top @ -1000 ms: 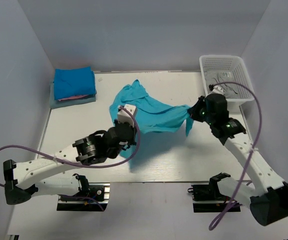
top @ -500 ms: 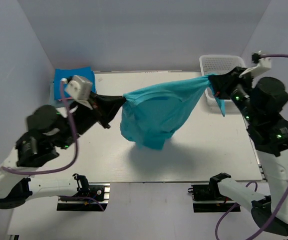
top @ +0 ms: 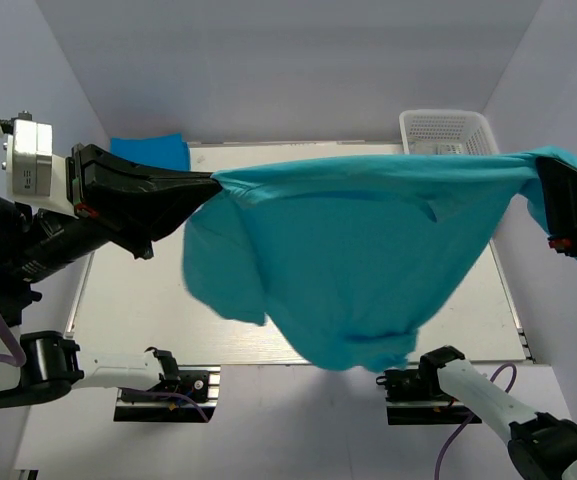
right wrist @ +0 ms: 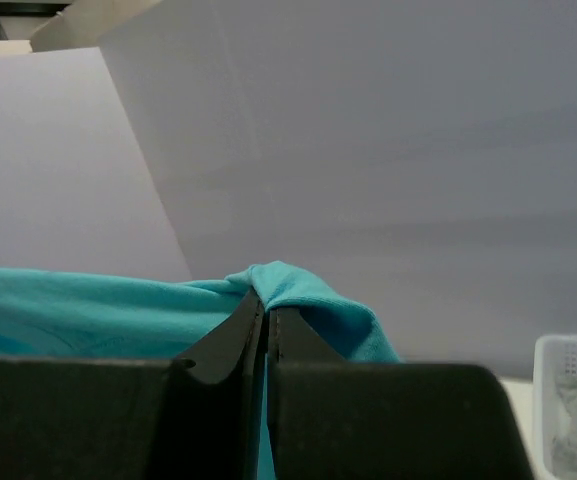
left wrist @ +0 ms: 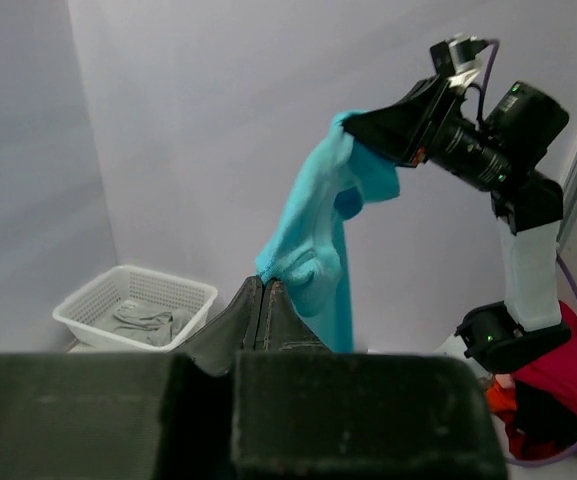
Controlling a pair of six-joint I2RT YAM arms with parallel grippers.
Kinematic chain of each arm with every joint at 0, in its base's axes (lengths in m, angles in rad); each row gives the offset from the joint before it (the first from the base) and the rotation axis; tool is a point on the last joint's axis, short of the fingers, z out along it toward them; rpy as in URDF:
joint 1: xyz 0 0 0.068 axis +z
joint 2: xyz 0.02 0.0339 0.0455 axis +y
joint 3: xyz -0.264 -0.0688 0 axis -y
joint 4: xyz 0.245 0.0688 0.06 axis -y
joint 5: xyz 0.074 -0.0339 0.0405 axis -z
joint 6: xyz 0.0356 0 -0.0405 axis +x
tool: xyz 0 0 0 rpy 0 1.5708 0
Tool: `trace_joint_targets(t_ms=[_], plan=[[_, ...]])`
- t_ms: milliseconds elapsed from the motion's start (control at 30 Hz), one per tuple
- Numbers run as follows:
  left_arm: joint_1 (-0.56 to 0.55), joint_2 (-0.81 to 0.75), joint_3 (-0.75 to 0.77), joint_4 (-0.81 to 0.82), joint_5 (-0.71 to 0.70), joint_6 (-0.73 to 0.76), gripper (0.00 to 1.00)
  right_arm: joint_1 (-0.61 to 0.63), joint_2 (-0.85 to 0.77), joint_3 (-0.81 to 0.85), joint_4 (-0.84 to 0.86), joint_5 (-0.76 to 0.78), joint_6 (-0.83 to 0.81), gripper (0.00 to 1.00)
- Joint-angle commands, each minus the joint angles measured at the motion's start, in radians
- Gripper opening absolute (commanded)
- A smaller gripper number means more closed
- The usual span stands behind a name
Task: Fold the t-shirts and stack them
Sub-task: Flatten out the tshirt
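Turquoise t-shirt (top: 368, 250) hung spread in the air above the counter (top: 128, 290), hiding most of it. The left gripper (left wrist: 264, 295) and right gripper (right wrist: 265, 305) each had jaws clenched on an upper corner. A folded blue t-shirt (top: 153, 150) showed only partly behind the left arm. The white lattice basket (top: 446, 128) was cut off by cloth at its near side.

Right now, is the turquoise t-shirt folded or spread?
Spread, unfolded: the turquoise t-shirt hangs stretched in the air between the left gripper and right gripper.

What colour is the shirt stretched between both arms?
The t-shirt is bright turquoise, clearest in the top external view.
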Motion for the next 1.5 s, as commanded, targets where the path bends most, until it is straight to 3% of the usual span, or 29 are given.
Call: trace_joint_targets(t_ms=[0, 267, 500, 1033, 1467], plan=[[0.005, -0.034, 0.022, 0.012, 0.002, 0.018, 0.00, -0.002, 0.018, 0.021, -0.015, 0.011, -0.048, 0.00], [0.005, -0.011, -0.019, 0.046, -0.154, 0.018, 0.00, -0.004, 0.041, -0.019, 0.002, 0.005, -0.047, 0.00], [0.005, 0.001, -0.032, 0.064, -0.186, 0.018, 0.00, -0.002, 0.056, -0.003, 0.014, 0.019, -0.050, 0.00], [0.005, 0.020, 0.008, 0.049, -0.011, 0.000, 0.00, -0.001, 0.018, 0.036, -0.001, -0.009, -0.044, 0.00], [0.005, 0.001, 0.008, 0.080, 0.019, -0.019, 0.00, -0.005, -0.018, 0.028, 0.002, 0.014, -0.041, 0.00]])
